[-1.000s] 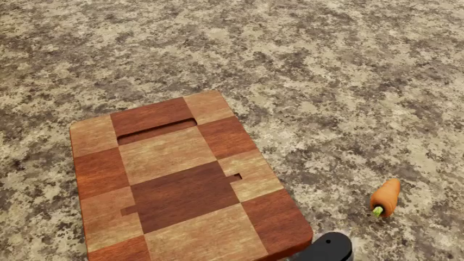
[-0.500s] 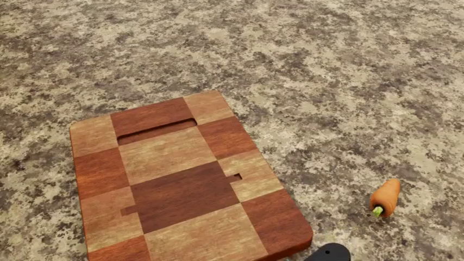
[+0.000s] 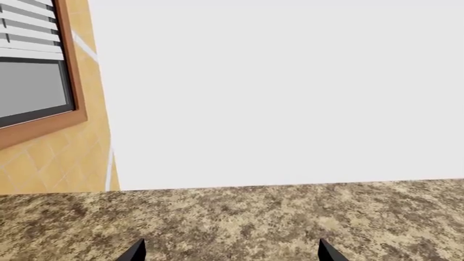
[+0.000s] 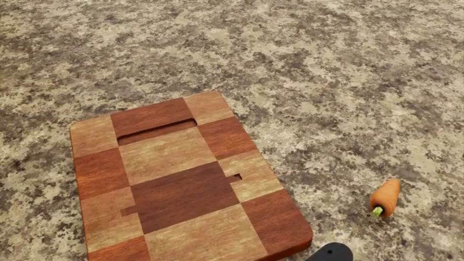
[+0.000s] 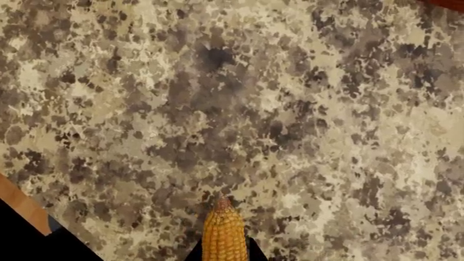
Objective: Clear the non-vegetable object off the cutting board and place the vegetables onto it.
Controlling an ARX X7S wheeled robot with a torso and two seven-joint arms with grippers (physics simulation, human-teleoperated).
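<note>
- Lying on the speckled brown-and-tan granite countertop (image 4: 326, 65), the one small orange tapered carrot-like piece (image 4: 386, 198) sits well off to the right of the board in your head view, its green stub pointing toward the near edge.
- You have one thick rectangular wooden cutting board (image 4: 181, 179) in a checker pattern of light tan and dark reddish-brown blocks; nothing rests on it. You can count three slot grooves in its top: one long one near the far end and two short ones nearer the middle.
- One golden-yellow ridged corn cob (image 5: 223, 234) shows in your right wrist view, tip pointing away from the camera, above the granite.
- Your right gripper (image 5: 223, 251) has its two dark fingertips (image 5: 254, 250) pressed against the cob on either side, so it is clamped on the corn.
- In the head view only a rounded dark part of the right arm (image 4: 330, 253) shows at the near edge, just beside the board's near right corner.
- Your left gripper (image 3: 230, 251) shows two black fingertips (image 3: 327, 251) set wide apart with bare countertop between them: it is spread and holds nothing.
- Beyond it you see one plain white wall (image 3: 290, 87), a strip of orange diamond-patterned tile (image 3: 51, 163) and one wood-framed window (image 3: 36, 65) with white slats.
- The artichoke is in none of your three views.
</note>
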